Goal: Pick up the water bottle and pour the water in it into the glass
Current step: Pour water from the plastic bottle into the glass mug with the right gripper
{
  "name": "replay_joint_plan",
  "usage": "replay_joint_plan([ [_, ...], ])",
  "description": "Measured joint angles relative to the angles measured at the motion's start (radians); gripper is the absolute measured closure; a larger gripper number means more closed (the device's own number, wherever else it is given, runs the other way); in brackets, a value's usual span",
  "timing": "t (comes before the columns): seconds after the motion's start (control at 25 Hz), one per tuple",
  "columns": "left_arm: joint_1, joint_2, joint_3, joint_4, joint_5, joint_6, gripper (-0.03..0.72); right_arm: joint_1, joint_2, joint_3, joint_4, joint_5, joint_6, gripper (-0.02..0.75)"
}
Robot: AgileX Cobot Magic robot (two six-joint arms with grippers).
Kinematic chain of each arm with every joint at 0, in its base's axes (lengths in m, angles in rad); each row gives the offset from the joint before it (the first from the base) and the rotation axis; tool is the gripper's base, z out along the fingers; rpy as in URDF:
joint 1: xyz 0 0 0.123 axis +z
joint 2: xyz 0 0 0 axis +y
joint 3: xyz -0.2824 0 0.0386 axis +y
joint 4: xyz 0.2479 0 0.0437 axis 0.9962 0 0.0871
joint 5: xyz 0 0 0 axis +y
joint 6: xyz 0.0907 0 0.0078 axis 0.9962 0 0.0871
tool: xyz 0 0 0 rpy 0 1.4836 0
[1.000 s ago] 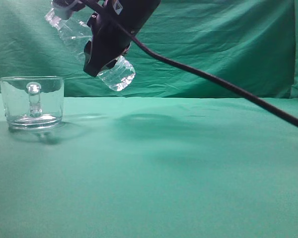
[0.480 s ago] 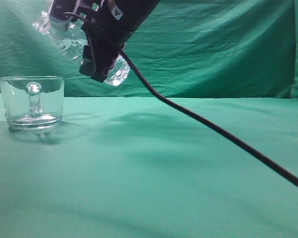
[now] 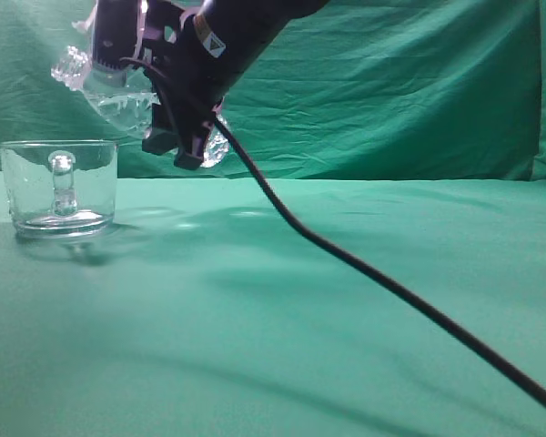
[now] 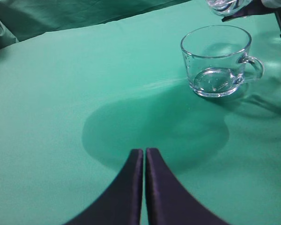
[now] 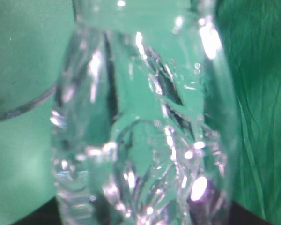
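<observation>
The glass (image 3: 58, 188) stands on the green cloth at the left, handle toward the camera; it also shows in the left wrist view (image 4: 218, 61). My right gripper (image 3: 168, 109) is shut on the water bottle (image 3: 118, 91), holding it tilted above and just right of the glass, neck pointing up-left. The bottle fills the right wrist view (image 5: 140, 126), with the water glinting inside it. The bottle's bottom edge shows at the top of the left wrist view (image 4: 225, 5). My left gripper (image 4: 144, 152) is shut and empty, low over the cloth away from the glass.
A black cable (image 3: 391, 291) runs from the right arm down across the cloth to the lower right. Green cloth (image 3: 300, 319) covers the table, and a green backdrop (image 3: 391, 82) hangs behind.
My right gripper has carried the bottle left and turned it, so its neck now reaches over toward the glass. The cable has swung lower across the cloth.
</observation>
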Motion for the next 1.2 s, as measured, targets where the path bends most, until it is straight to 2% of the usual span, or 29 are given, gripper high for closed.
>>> replay_joint_plan([
  [0.32,0.000,0.000,0.000,0.000,0.000,0.000,0.688,0.000,0.006,0.000,-0.099,0.001,0.000,0.420],
  [0.52,0.000,0.000,0.000,0.000,0.000,0.000,0.688,0.000,0.006,0.000,-0.207,0.017,0.000,0.420],
  [1.2,0.000,0.000,0.000,0.000,0.000,0.000,0.688,0.000,0.006,-0.011,-0.349,0.068,-0.001,0.420],
])
